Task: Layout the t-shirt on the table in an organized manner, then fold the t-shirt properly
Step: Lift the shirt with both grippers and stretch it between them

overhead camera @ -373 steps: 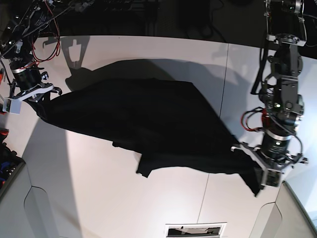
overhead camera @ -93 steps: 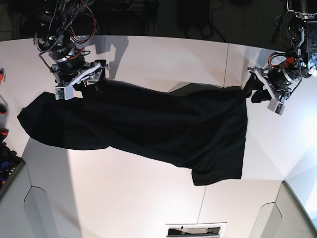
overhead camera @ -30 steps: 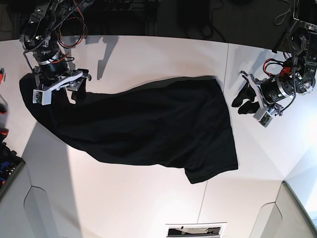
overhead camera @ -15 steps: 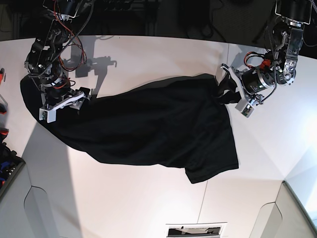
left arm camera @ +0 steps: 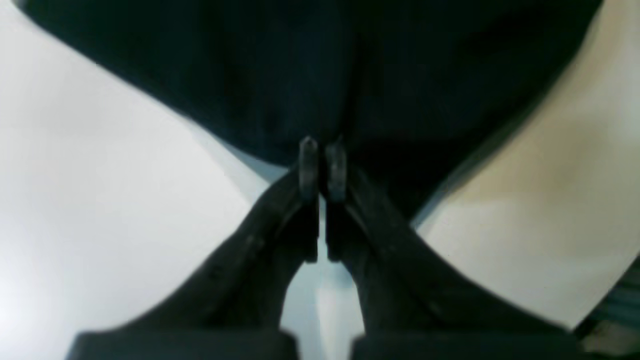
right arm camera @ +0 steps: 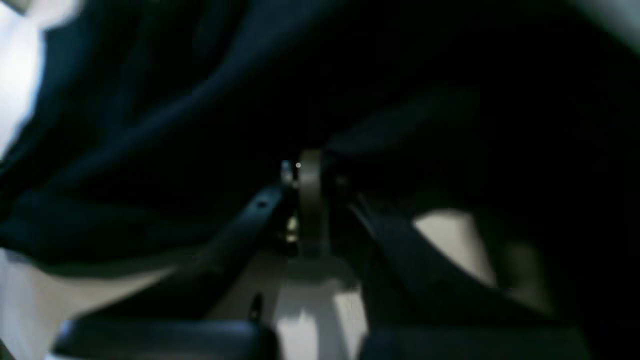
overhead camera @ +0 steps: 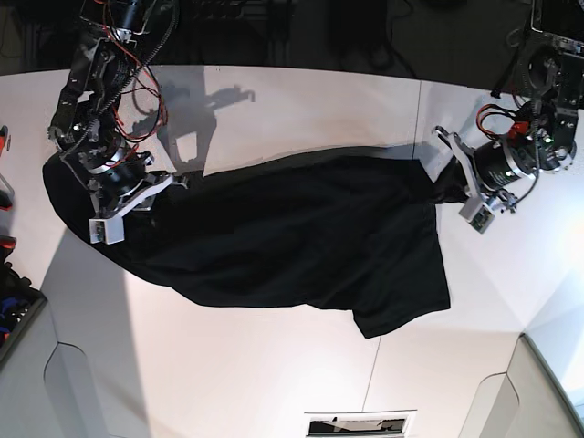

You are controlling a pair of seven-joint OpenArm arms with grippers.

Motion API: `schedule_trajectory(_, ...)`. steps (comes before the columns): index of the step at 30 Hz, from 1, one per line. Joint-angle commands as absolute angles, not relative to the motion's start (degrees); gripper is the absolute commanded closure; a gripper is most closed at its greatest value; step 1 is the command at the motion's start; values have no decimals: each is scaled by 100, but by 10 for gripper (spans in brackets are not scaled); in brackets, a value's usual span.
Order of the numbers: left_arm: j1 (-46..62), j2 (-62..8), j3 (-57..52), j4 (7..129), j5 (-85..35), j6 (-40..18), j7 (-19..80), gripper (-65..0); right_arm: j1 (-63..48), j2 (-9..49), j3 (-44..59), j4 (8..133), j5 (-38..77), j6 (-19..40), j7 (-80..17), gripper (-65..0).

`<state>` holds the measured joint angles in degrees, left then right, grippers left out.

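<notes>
The black t-shirt (overhead camera: 292,237) lies stretched left to right across the white table (overhead camera: 274,109), back side up and creased, with no graphic showing. My left gripper (overhead camera: 448,187) is at the shirt's right upper corner. In the left wrist view its fingers (left arm camera: 308,165) are shut on the hem of the t-shirt (left arm camera: 300,60). My right gripper (overhead camera: 153,189) is at the shirt's left end. In the right wrist view its fingers (right arm camera: 310,190) are shut, with bunched folds of the t-shirt (right arm camera: 150,125) around them.
A thin dark seam (overhead camera: 376,365) crosses the table under the shirt's right part. Dark clutter and cables lie beyond the table's far edge (overhead camera: 301,68). A grey bin (overhead camera: 11,315) stands at the left edge and a slotted plate (overhead camera: 360,424) at the near edge.
Both grippers have shut on the shirt. The left gripper has drawn the right corner further right, stretching the cloth. The right gripper has shifted slightly down and right into the left end.
</notes>
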<state>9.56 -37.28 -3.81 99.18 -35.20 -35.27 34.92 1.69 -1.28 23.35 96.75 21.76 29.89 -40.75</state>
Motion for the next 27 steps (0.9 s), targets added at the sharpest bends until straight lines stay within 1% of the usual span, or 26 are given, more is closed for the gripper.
schedule_trajectory(1, 858, -3957, -661, 10228, -3693, -3518, 3365, 0, 320, -75, 2453, 10025, 2434, 3022, -3986, 0)
schedule_trajectory(5, 727, -4442, -1435, 10938, -4163, -3430, 3326, 0, 351, -47, 2969, 10514, 2753, 2980, -4021, 0)
schedule_trajectory(9, 209, -4705, -1411, 10969, -4261, -3369, 3280, 0, 541, -45, 3505, 10442, 2840, 2982, -3975, 0)
schedule_trajectory(12, -193, -4674, -770, 10567, -4171, -3371, 3044, 0, 655, -47, 3621, 10160, 2829, 2982, -3994, 0)
schedule_trajectory(16, -908, -4283, 694, 9408, -3157, -3363, 2397, 0, 666, -47, 3570, 9636, 2829, 2982, -3992, 0)
schedule_trajectory(17, -1157, -4132, 1037, 9004, -2917, -3319, 2250, 0, 666, -47, 3559, 9515, 2834, 2982, -3986, -69)
schedule_trajectory(19, -1693, -3793, 1612, 8132, -2550, -3061, 2029, 0, 666, -47, 3540, 9310, 2867, 2982, -3948, -277)
schedule_trajectory(20, -1951, -3634, 1837, 7693, -2410, -2995, 1970, 0, 659, -47, 3527, 9249, 2877, 2985, -3955, -364)
schedule_trajectory(21, -2196, -3492, 2023, 7273, -2307, -2998, 1944, 0, 633, -47, 3509, 9231, 2877, 2985, -4016, -420)
schedule_trajectory(22, -2410, -3371, 2180, 6886, -2259, -3011, 1953, 0, 596, -47, 3507, 9240, 2921, 2989, -4134, -440)
schedule_trajectory(23, -2582, -3277, 2305, 6549, -2209, -3039, 1955, 0, 578, -47, 3509, 9249, 3048, 2991, -4307, -440)
schedule_trajectory(25, -2812, -3197, 2438, 6088, -2198, -3138, 2021, -90, 526, -56, 3511, 9286, 3409, 3070, -4633, -439)
schedule_trajectory(27, -2891, -3236, 2440, 5990, -2272, -3129, 2265, -168, 486, -113, 3511, 9367, 3758, 3201, -4842, -438)
